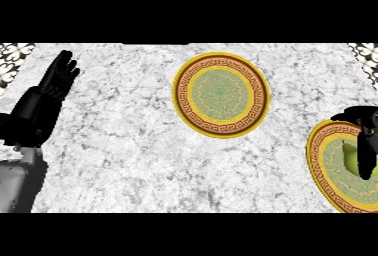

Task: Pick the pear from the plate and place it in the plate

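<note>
1. We see the pear [348, 156] lying on the plate at the right edge [314, 155] of the counter [133, 150], only its yellow-green left side showing.
2. The right robot hand [364, 142] hangs directly over the pear and hides the rest of it. We cannot tell whether this robot hand is closed on the fruit or only poised above it.
3. The left robot hand [44, 97] rests wide open at the left edge, fingers up, well apart from both plates.
4. The middle plate [181, 95], farther back on the counter, holds nothing. We judge it to be the target.
5. Risk: a pear is rounded and tapered, so a hold set off its middle could let it roll out during the lift.
6. Risk: if the robot hand comes down too low, it may press on the plate and shift or tip it.
7. Risk: much of the pear and hand lies at the view's edge, so we judge contact poorly.
8. Risk: letting go too high over the middle plate could send the pear rolling over the shallow rim.
</note>
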